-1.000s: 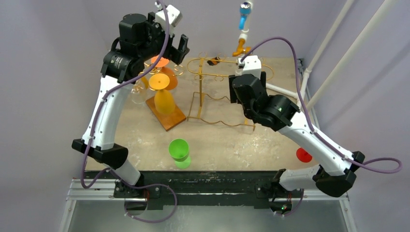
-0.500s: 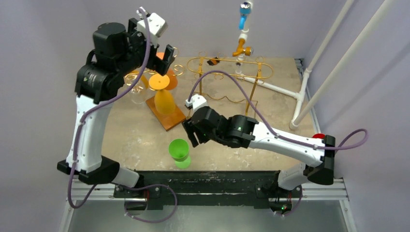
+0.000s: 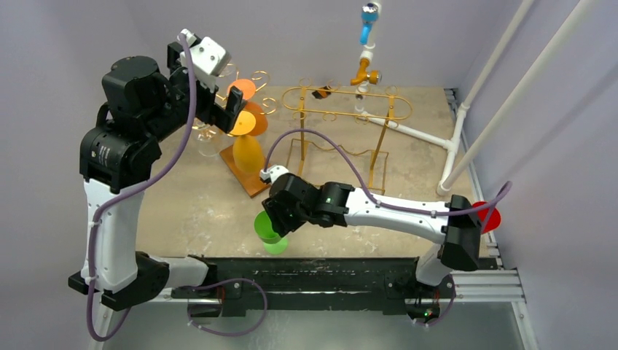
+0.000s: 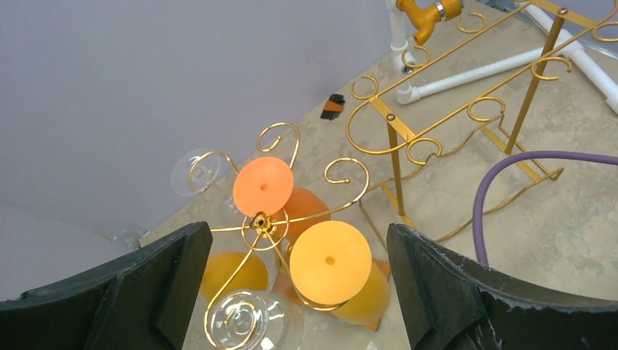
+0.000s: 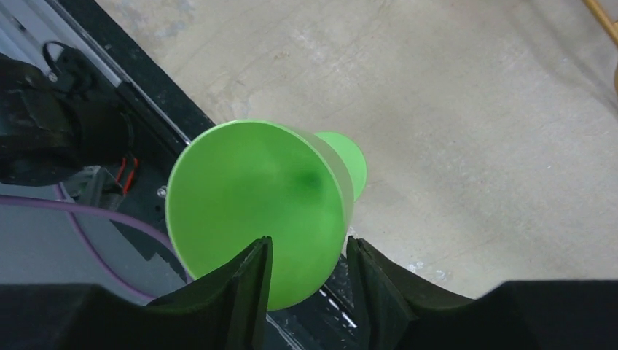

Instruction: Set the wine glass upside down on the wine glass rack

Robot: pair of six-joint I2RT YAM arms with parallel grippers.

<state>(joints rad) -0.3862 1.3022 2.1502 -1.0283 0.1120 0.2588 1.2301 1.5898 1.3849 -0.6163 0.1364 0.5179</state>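
The green wine glass (image 3: 265, 229) stands upright near the table's front edge, its bowl open upward. My right gripper (image 3: 275, 217) hovers right over it. In the right wrist view the green wine glass (image 5: 255, 197) fills the gap between the parted fingers of my right gripper (image 5: 307, 255), which do not pinch it. My left gripper (image 3: 218, 98) is wide open and empty. It is held high above a small gold rack (image 4: 259, 221), on which orange glasses (image 4: 329, 261) hang upside down. A larger gold wire rack (image 3: 342, 102) stands at the back centre and is empty.
The small rack has a wooden base (image 3: 248, 179) and also holds a clear glass (image 4: 244, 321). A red glass (image 3: 488, 217) shows at the right edge behind my right arm. White pipes (image 3: 408, 131) and a tap (image 3: 364, 69) stand at the back right.
My right arm has swung from the back rack to the front and now sits over the green glass. My left arm has drawn back to the left and risen, still open.
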